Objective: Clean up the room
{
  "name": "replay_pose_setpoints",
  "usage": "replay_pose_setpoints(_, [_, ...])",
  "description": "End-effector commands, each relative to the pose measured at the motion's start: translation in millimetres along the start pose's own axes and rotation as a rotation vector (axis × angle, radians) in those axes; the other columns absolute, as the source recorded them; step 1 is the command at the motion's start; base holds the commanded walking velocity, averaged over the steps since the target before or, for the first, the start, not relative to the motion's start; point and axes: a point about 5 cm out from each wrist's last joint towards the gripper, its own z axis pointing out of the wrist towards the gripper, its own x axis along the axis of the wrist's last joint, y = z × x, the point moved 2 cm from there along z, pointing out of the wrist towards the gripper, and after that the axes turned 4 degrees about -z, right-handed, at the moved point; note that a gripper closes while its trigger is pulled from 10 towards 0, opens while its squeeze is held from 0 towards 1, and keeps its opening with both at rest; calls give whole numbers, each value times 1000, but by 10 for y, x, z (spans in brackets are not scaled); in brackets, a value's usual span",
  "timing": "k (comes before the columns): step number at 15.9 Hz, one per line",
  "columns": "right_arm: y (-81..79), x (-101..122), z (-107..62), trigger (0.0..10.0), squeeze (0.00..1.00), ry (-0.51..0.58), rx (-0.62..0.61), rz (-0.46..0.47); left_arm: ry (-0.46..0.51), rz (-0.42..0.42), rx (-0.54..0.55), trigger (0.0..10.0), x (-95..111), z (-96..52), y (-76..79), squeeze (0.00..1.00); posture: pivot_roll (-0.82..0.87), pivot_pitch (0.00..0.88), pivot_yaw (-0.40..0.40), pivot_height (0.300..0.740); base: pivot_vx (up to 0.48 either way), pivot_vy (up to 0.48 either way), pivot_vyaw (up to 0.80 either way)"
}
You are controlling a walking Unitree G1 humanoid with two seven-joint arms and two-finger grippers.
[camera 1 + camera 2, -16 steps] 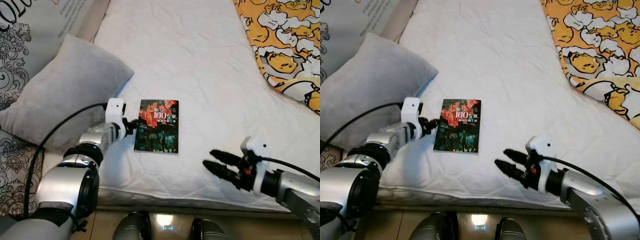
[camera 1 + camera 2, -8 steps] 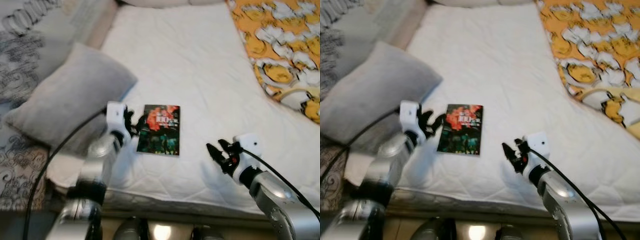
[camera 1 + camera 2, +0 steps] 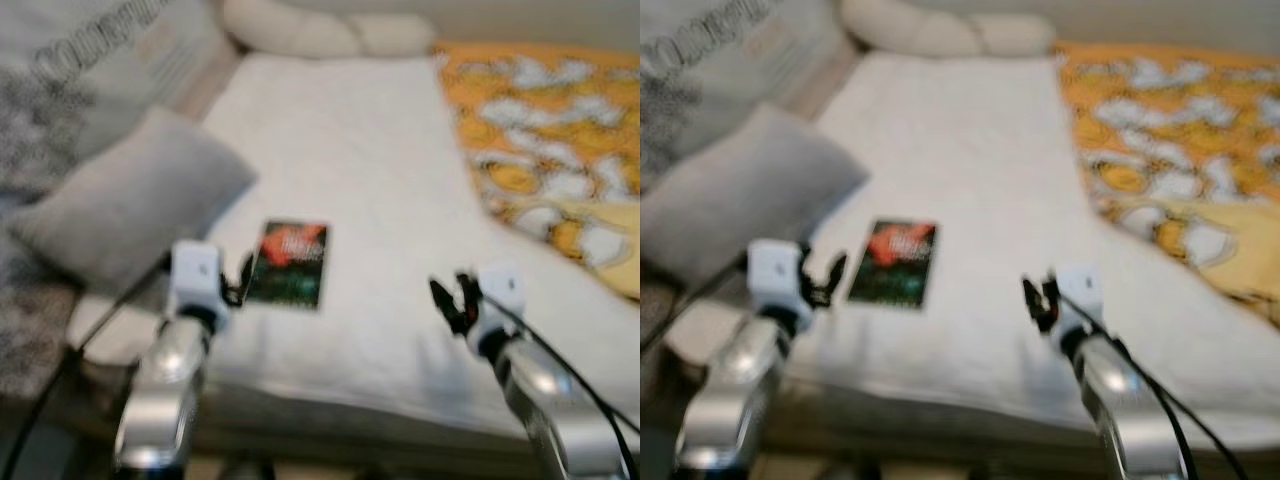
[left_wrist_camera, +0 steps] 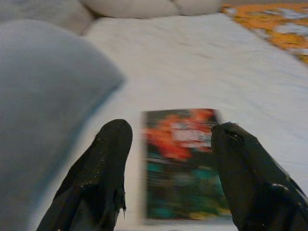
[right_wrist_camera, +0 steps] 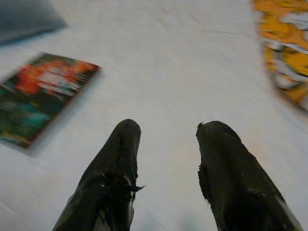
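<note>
Book [image 3: 288, 263] with a dark cover, red-orange at its far end and greenish at its near end, lies flat on the white quilted bed [image 3: 370, 170], toward the near edge of the mattress; every other place here is told from that book. Just to its left hovers the left gripper [image 4: 168, 132], its two black fingers [image 4: 103, 163] spread wide, and in the left wrist view the book sits framed between them, close in front of the tips and not touching either. Further left of the book, and overlapping the mattress edge, rests a grey pillow [image 3: 135, 205], near the book but apart from it. Well to the right of the book, over bare white cover, hangs the right gripper [image 5: 166, 130], its fingers [image 5: 113, 166] also held well apart with nothing between them; in the right wrist view the book lies off to one side of those fingers, clear of them. Beyond the right gripper, far to the right of the book, an orange and yellow patterned blanket [image 3: 545, 150] covers that side of the bed. Past the book's far end, at the head of the bed, lies a long cream bolster [image 3: 325, 35]. Both head views are blurred, so the cover's print cannot be read.
</note>
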Motion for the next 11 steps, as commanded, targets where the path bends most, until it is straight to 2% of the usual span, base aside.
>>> replay_pose_setpoints(1, [-24, -27, 11, 10000, 0, -8, -7, -10, 5, 11, 34, 10000, 57, -17, -63, 0, -36, 27, 15, 740, 0, -480, 0])
replay_pose_setpoints(4, [-11, -49, 10, 10000, 0, -8, -27, 31, 8, -4, 38, 10000, 137, 11, -36, 0, -43, 23, 34, 740, 0, -480, 0])
replay_pose_setpoints(11, [26, -59, 44, 10000, 0, -6, -55, 28, -13, -12, 38, 10000, 154, 63, -3, 0, -42, 13, 39, 740, 0, -480, 0])
